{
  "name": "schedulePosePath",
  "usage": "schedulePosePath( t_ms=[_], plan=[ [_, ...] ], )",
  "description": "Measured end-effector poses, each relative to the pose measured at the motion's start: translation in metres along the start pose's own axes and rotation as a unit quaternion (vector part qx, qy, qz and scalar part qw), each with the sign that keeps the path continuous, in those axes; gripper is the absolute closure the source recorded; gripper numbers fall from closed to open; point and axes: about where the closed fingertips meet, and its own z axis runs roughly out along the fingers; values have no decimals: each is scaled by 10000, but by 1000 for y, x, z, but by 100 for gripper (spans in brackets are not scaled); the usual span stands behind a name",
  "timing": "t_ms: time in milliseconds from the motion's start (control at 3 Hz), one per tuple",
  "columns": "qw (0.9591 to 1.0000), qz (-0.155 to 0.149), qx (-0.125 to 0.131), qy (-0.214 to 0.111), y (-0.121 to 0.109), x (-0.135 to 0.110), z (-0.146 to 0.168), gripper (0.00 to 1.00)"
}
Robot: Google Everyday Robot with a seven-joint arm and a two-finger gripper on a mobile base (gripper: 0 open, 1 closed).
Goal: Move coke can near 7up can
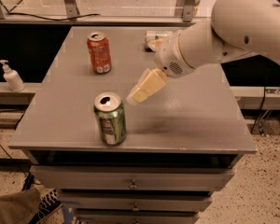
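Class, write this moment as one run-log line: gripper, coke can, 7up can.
gripper: over table centre, empty | coke can: upright, back left | 7up can: back edge, partly behind arm | grasp: not yet
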Motion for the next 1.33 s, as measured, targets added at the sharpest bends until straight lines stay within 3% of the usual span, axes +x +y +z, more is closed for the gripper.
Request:
schedulePosePath(
  t_ms=[667, 1000, 1333],
  plan=[
    [9998, 0, 162, -86, -1, -4, -2, 0],
    [9979, 112, 339, -532, -15, -8, 15, 0],
    [9926, 320, 506, -1059, -41, -21, 47, 0]
  ],
)
